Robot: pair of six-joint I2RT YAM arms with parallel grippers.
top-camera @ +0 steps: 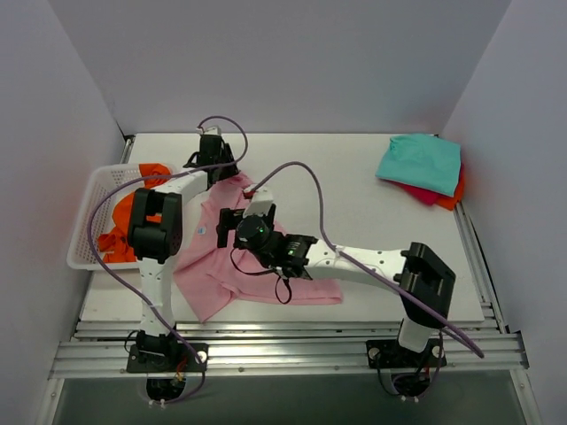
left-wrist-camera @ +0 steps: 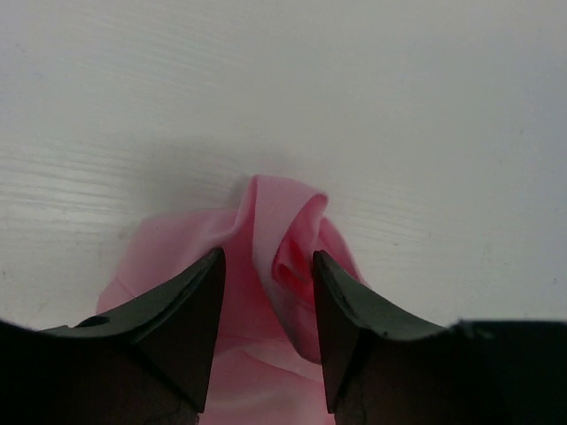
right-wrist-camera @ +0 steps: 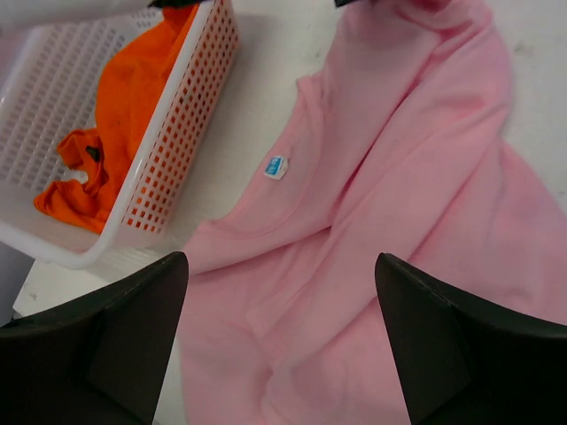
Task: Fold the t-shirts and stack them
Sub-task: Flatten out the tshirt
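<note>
Left wrist view shows my left tool (left-wrist-camera: 267, 257) parted astride a raised fold of the pink t-shirt (left-wrist-camera: 283, 230), lower centre on the counter (left-wrist-camera: 399, 106); the right wrist view shows my right tool (right-wrist-camera: 282, 258) spread wide above the shirt; flattening seems in hand, so next I'd need a fresh edge grip.

Lighting: diffuse and even from overhead, top view bright, both wrist views dim.

Left wrist view: the matte white tabletop (left-wrist-camera: 354, 106) ahead of the jaws is slightly washed out, with no hard glare. A soft grey shadow lies just beyond the bunched light pink cloth t-shirt (left-wrist-camera: 266, 221). The left gripper (left-wrist-camera: 267, 257) reads as a near-black silhouette with soft, out-of-focus edges.

Right wrist view: the right gripper (right-wrist-camera: 282, 258) is equally dark and blurred. The cloth between its jaws is sharp, its folds gently shaded.

Top view: crisp. The grey enclosure walls (top-camera: 53, 133) are dimmer than the tabletop.
</note>
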